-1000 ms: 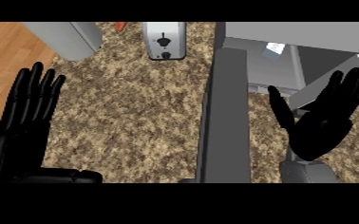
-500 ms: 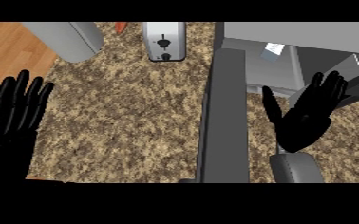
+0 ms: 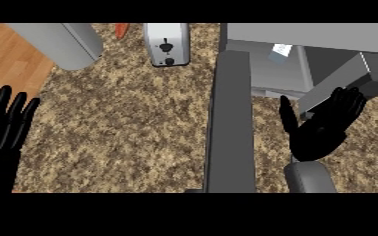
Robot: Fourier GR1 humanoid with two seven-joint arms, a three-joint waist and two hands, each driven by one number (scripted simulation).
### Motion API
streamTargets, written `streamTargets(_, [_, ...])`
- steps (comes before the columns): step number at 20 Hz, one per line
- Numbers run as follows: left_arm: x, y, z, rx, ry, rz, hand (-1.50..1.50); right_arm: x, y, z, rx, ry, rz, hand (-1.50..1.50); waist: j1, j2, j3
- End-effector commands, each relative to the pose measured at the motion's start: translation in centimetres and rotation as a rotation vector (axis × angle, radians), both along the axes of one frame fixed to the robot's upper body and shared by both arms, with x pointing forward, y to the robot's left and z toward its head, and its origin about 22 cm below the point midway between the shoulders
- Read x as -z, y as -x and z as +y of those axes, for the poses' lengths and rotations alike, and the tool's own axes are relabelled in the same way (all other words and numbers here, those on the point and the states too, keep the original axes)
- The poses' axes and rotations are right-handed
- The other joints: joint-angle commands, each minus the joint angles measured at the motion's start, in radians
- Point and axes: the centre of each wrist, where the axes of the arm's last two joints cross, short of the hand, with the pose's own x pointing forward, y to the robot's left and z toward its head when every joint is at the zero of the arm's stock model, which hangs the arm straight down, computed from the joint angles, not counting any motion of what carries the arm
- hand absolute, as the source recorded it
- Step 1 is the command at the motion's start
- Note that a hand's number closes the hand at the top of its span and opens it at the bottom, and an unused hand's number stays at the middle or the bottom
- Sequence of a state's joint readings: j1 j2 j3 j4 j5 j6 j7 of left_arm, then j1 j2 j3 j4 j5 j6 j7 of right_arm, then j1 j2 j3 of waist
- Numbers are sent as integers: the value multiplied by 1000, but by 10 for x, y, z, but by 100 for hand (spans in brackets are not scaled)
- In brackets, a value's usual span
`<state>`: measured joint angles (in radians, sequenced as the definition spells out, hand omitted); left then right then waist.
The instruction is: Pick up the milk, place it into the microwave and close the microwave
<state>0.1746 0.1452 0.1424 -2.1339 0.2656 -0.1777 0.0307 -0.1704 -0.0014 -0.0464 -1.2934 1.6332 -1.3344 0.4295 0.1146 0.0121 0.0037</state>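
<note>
Right hand (image 3: 325,127), fingers spread and holding nothing, hovers just right of the open microwave door (image 3: 230,125). Left hand (image 3: 15,122) rests open and empty at the view's left edge, over the speckled counter (image 3: 133,125). Inside the microwave (image 3: 295,50), a small pale carton, apparently the milk (image 3: 279,53), shows near the back; a toaster (image 3: 166,44) stands to the left.

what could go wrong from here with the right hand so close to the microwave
1. The right hand is open beside the open microwave door; a sideways sweep could knock the door with the milk already inside.
2. A small white and blue item, possibly the milk, sits inside the microwave, so reaching for it may clip the door edge.
3. The left hand rests open at the view's left edge, far from the door, so closing may fall to the right hand alone.
</note>
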Motion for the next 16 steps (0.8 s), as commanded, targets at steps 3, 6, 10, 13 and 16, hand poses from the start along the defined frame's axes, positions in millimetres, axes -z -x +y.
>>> streamTargets(3, [2, 18, 14, -18, -4, 8, -150, 22, 8, -8, 50, -62, -70, -150, -16, -6, 1])
streamTargets(6, [3, 21, 17, -15, 11, 2, -150, 24, 6, -4, 34, -71, -61, -150, -19, -6, 2])
streamTargets(10, [-2, 26, 22, -42, 9, -11, -150, 23, 5, -1, 29, -82, -67, -150, -38, -8, 3])
streamTargets(13, [1, 29, 29, -50, 14, 2, -150, 28, 9, 3, 13, -76, -45, -150, -50, -9, 1])
streamTargets(16, [1, 37, 35, -66, 9, 0, -150, 35, 15, -7, 57, -72, -22, -150, -62, -10, 2])
